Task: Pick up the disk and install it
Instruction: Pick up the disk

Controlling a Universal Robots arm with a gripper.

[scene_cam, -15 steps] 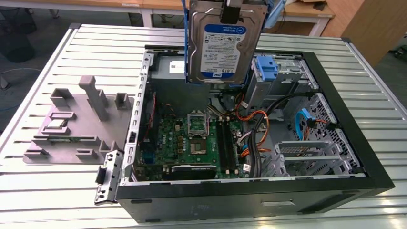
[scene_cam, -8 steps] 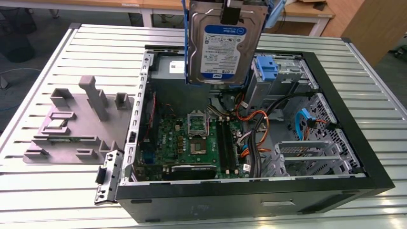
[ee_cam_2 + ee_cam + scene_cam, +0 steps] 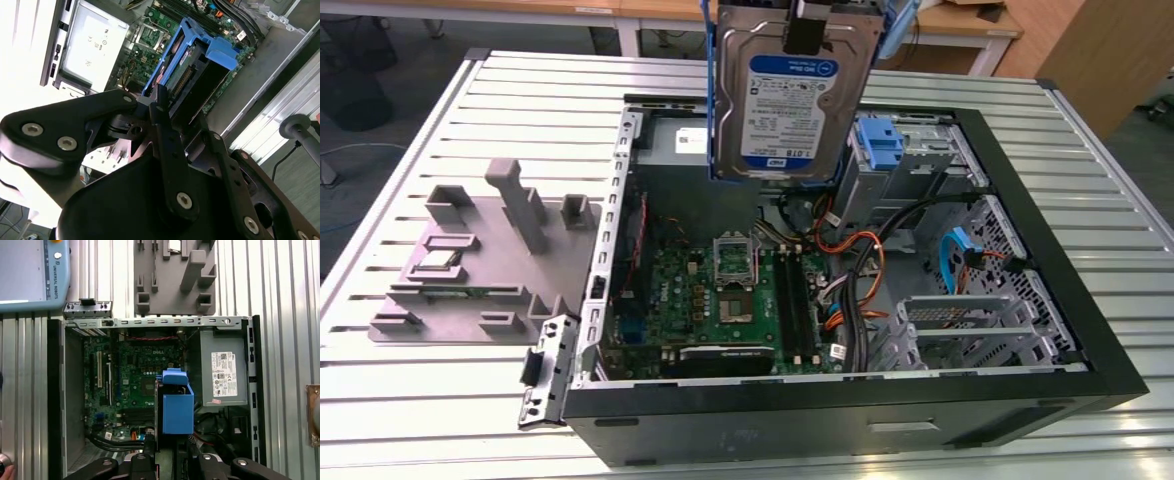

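End effector (image 3: pixel 805 32) closed on the silver rectangular metal hard drive with blue-and-white label and blue plastic carrier frame (image 3: pixel 787 100), gripping its upper end. The drive hangs straight below the end effector, long axis vertical, label facing the exterior camera. It is in the air above the open black desktop computer case (image 3: pixel 1067 300), clear of the green motherboard (image 3: pixel 720 290). Blue plastic bracket at the drive bay (image 3: pixel 881 140) lies toward the exterior view's right of the drive. The case sits on the silver slatted metal table (image 3: pixel 427 400).

Open computer case (image 3: pixel 854 412) on slatted table (image 3: pixel 427 400); grey parts fixture (image 3: pixel 494 265) beside it; motherboard (image 3: pixel 720 310) inside.
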